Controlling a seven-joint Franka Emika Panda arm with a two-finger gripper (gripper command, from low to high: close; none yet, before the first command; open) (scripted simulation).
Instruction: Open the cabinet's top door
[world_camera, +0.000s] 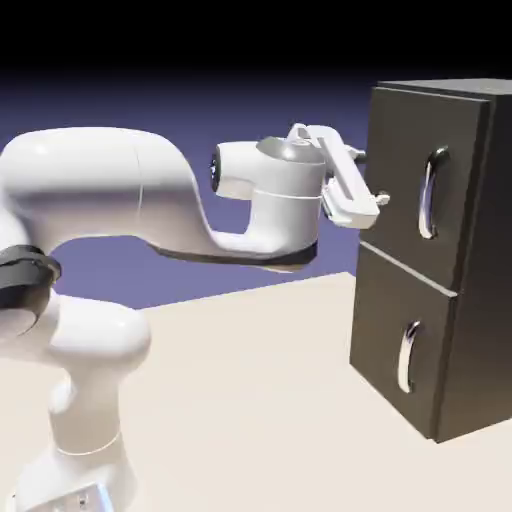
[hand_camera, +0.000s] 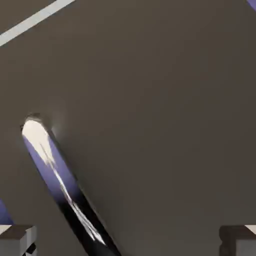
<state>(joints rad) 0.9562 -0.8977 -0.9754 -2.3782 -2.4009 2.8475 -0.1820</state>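
Gripper (world_camera: 377, 197) was spread wide, nothing held in the fingers. In the hand view both fingertips (hand_camera: 17, 239) sat at the bottom corners, far apart, with dark panel and part of the silver handle between them.

The top door (world_camera: 405, 190) filled that view, close ahead of the jaws. Its handle (hand_camera: 60, 182) ran as a slanted silver bar, lower end just inside the left-hand fingertip, upper end off to that same side; not centred between the jaws and not touching either finger as far as the view showed. A pale line crossed the view's upper left corner; can't tell which door edge it was.

Exterior view: fingertips were just short of the door face near its left edge, and the handle (world_camera: 430, 193) sat further along the panel beyond them. Door looked flush with the cabinet (world_camera: 440, 260), closed. The seam to the lower door (world_camera: 395, 345) lay below the jaws, its own handle (world_camera: 407, 356) well below.

Open room: bare table (world_camera: 250, 400) under the arm (world_camera: 100, 200) and in front of the cabinet.

No brands, labels or readable writing anywhere.
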